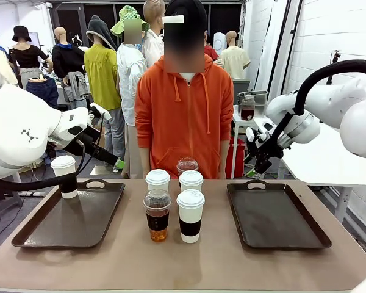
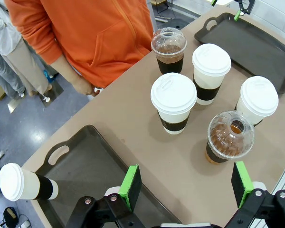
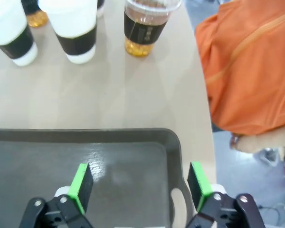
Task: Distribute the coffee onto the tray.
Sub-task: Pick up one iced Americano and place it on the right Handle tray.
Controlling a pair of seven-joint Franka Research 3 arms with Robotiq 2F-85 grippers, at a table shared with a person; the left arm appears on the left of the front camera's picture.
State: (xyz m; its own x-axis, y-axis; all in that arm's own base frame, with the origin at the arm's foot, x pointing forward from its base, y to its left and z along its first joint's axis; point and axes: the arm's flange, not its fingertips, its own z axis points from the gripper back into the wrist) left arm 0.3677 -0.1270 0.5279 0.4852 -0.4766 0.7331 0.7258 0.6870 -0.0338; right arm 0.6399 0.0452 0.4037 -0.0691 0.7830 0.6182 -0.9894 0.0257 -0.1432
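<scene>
White-lidded brown-banded paper coffee cup [image 1: 190,215], 3 o'clock of clear dome-lidded plastic cup [image 1: 157,215]: grip band, keep upright. Right hand [image 3: 140,180], left hand [image 2: 186,184] wide open, empty.

This is a robotics lab in a plain, hall-like room, not a home or a café. Two white robot arms, the left arm [image 1: 21,131] and the right arm [image 1: 354,107], stand at a brown tabletop [image 1: 189,259]. A thick black cable hose [image 1: 344,65] arches over the right one. A dark tray [image 1: 61,226] and a second tray [image 1: 274,223] lie in mirrored places on the tabletop, like a test layout. The wall [image 1: 335,36] is white-painted block and the floor [image 2: 19,128] is bare grey with a sheen. A white work table [image 1: 329,160] stands off to the side, and a grey crate [image 1: 252,96] sits on another behind it.
</scene>
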